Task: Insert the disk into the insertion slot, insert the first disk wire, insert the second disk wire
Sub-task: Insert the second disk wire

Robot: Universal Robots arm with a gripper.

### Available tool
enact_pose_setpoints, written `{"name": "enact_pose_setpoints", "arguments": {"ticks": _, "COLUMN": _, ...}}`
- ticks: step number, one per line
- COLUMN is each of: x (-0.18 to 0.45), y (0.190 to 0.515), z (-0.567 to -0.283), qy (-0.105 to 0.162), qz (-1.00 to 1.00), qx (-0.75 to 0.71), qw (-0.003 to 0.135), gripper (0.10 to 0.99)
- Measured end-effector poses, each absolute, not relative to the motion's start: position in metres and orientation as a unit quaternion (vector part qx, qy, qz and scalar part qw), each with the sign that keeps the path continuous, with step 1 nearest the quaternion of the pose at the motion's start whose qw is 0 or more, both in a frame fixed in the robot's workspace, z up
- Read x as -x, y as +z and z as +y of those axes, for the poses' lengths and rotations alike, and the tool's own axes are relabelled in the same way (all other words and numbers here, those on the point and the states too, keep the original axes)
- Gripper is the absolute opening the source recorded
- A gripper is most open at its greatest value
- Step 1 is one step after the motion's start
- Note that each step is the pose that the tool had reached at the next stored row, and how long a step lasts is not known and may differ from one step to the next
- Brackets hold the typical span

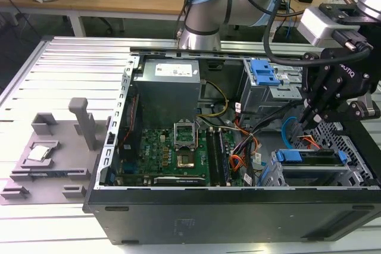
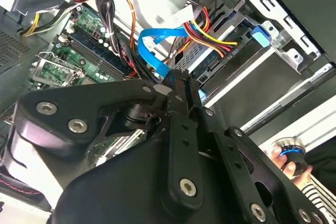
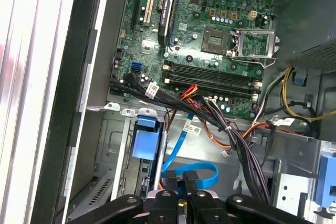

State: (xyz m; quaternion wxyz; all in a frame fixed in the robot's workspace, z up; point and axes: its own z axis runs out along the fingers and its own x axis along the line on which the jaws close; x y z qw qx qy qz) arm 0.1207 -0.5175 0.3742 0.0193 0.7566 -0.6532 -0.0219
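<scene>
Gripper [image 3: 180, 181] tight on blue 2nd disk wire [image 3: 173, 150], nr disk bay.

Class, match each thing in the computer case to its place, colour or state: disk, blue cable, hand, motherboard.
1 disk
2 blue cable
3 hand
4 motherboard

A green
B closed on a cable end
C in the slot
D curved in a loop

Pairs: 1-C, 2-D, 3-B, 4-A
</scene>
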Motion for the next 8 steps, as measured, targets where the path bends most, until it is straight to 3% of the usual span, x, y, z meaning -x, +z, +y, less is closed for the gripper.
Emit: {"name": "enact_pose_setpoints", "arguments": {"ticks": 8, "x": -0.121, "y": 0.372, "z": -0.532, "qy": -0.022, "qz": -0.653, "qx": -0.757, "qw": 0.019, "gripper": 0.161}}
